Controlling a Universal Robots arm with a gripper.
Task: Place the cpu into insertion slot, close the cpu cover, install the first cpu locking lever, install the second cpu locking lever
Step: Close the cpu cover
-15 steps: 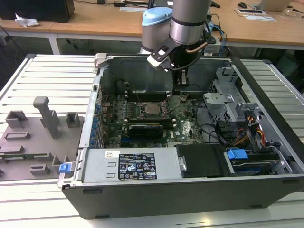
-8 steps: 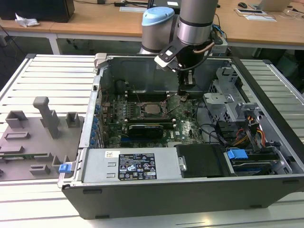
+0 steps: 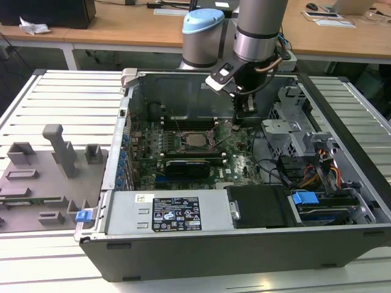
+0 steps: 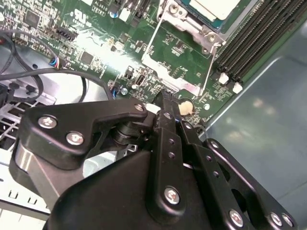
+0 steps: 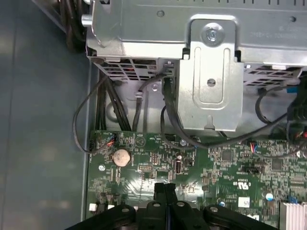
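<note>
Inside the open computer case point(image 3: 244, 244), your cpu point(image 4: 217, 5) sits in the insertion slot point(image 4: 194, 25), cpu cover point(image 4: 180, 82) swung open; your gripper point(image 5: 165, 187) is fully closed, holding nothing.

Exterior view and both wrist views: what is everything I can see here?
computer case: one, grey, open, on the slatted table
motherboard: one, green, inside the case
cpu: one, silver, seated in the insertion slot
cpu cover: one, silver frame, swung open beside the slot
expansion card: one, black, beside the slot
memory slots: several, black, along the slot
coin battery: one, silver, on the motherboard
drive cage: one, silver, past the motherboard's edge
moulded tray: one, grey, exterior view's left of the case
gripper: one, black, shut and empty, above the motherboard near the cover
</note>
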